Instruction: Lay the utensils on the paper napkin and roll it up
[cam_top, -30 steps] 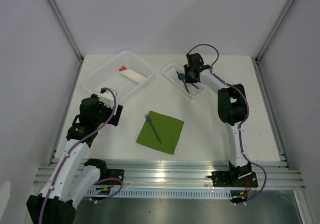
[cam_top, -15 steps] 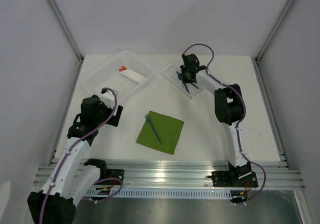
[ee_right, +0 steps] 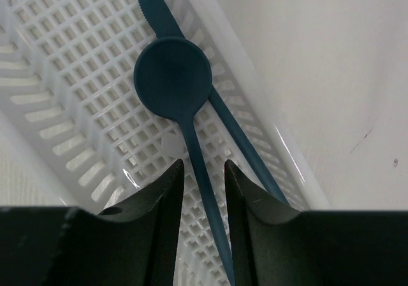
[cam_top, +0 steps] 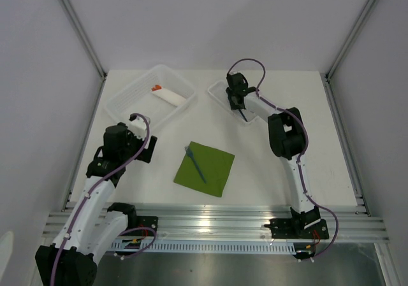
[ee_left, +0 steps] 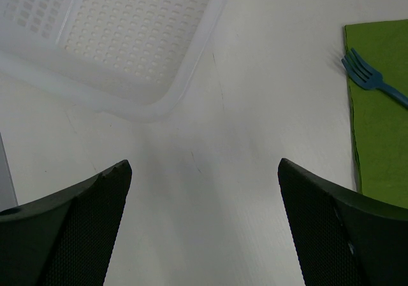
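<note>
A: Arm poses?
B: The left arm is bent at the elbow. The left gripper [ee_left: 204, 165] hangs low over bare table [cam_top: 255, 171], just beside the near corner of the large tray [cam_top: 137, 98], with the napkin [cam_top: 213, 168] off to its right. Its fingers are spread wide and there is nothing between them.

A: Right arm?
B: It is stretched out to the far side, and the right gripper [ee_right: 203, 166] is tipped down into the small tray [ee_right: 76, 57]. The fingers are a little apart, one on each side of the spoon [ee_right: 173, 74] handle. A gap shows on both sides, so they are not clamped on it.

A: Counts?
B: There are three dark blue utensils: one fork [ee_left: 366, 76], one spoon and one knife [ee_right: 239, 136]. There is also one green napkin, two white trays and one white roll [cam_top: 171, 97] with an orange tip.

A: What is in the containers?
B: The small tray holds the spoon and the knife. The spoon's bowl lies across the knife, and the two handles run side by side toward the gripper. The large tray holds only the white roll, at its far right end.

A: Where are the napkin and fork?
B: The napkin lies flat in the middle of the table, between the two arms and turned at an angle. The fork lies diagonally on the napkin's left part, with its tines at the far left edge. It is well apart from both grippers.
</note>
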Action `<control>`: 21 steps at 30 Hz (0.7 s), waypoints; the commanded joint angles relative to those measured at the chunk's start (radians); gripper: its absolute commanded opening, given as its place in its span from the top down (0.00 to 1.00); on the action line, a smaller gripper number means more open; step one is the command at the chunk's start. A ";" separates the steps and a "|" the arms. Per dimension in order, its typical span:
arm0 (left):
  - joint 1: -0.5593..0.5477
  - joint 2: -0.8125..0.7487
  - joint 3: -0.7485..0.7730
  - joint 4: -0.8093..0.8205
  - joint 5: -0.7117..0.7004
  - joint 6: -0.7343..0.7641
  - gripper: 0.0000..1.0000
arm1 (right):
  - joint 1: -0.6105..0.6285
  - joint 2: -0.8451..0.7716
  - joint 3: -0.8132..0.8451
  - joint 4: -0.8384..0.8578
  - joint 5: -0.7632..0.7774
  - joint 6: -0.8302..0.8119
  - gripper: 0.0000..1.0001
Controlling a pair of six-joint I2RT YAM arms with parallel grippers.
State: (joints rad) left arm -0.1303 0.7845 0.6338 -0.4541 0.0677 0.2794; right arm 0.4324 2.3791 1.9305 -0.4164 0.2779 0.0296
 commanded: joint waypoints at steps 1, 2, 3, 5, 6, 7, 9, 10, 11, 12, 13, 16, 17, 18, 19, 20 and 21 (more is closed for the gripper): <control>0.008 -0.013 -0.008 0.015 0.024 0.003 0.00 | 0.014 0.000 0.033 0.028 0.032 -0.025 0.65; 0.008 -0.013 -0.009 0.015 0.024 0.003 0.01 | 0.011 0.000 0.033 0.030 0.021 -0.023 0.67; 0.008 -0.016 -0.009 0.017 0.026 0.003 0.00 | 0.006 0.000 0.033 0.027 0.003 -0.017 0.69; 0.008 -0.018 -0.016 0.017 0.024 0.006 0.00 | -0.006 -0.001 0.024 0.025 -0.039 0.004 0.76; 0.008 -0.019 -0.016 0.015 0.023 0.004 0.01 | -0.007 -0.004 0.016 0.028 -0.046 0.012 0.78; 0.008 -0.019 -0.017 0.014 0.023 0.004 0.01 | -0.009 -0.012 0.009 0.033 -0.061 0.019 0.82; 0.008 -0.021 -0.019 0.015 0.024 0.006 0.01 | -0.009 -0.021 -0.016 0.050 -0.075 0.023 0.85; 0.008 -0.021 -0.017 0.015 0.024 0.006 0.00 | -0.009 -0.024 -0.016 0.048 -0.085 0.021 0.87; 0.008 -0.021 -0.019 0.017 0.024 0.004 0.01 | -0.008 -0.024 -0.016 0.048 -0.086 0.020 0.88; 0.008 -0.021 -0.022 0.018 0.024 0.007 0.00 | -0.011 -0.024 -0.013 0.044 -0.089 0.016 0.89; 0.008 -0.019 -0.022 0.020 0.026 0.007 0.00 | -0.009 -0.024 -0.011 0.045 -0.097 0.016 0.89; 0.008 -0.019 -0.022 0.022 0.029 0.007 0.00 | -0.011 -0.026 -0.005 0.048 -0.117 0.010 0.92; 0.008 -0.021 -0.022 0.023 0.027 0.007 0.01 | -0.012 -0.027 -0.005 0.048 -0.117 0.009 0.93; 0.008 -0.021 -0.017 0.023 0.030 0.007 0.00 | -0.011 -0.032 -0.004 0.050 -0.117 0.009 0.94; 0.008 -0.022 -0.023 0.022 0.029 0.007 0.01 | -0.012 -0.037 -0.005 0.051 -0.117 0.009 0.96; 0.008 -0.022 -0.023 0.023 0.029 0.007 0.00 | -0.011 -0.040 -0.005 0.053 -0.118 0.006 0.97; 0.008 -0.025 -0.023 0.023 0.030 0.007 0.01 | -0.011 -0.047 -0.005 0.056 -0.117 0.004 0.98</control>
State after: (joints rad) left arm -0.1295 0.7761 0.6167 -0.4538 0.0822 0.2802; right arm 0.4206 2.3787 1.9224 -0.3828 0.1818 0.0357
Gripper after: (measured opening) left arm 0.994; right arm 0.111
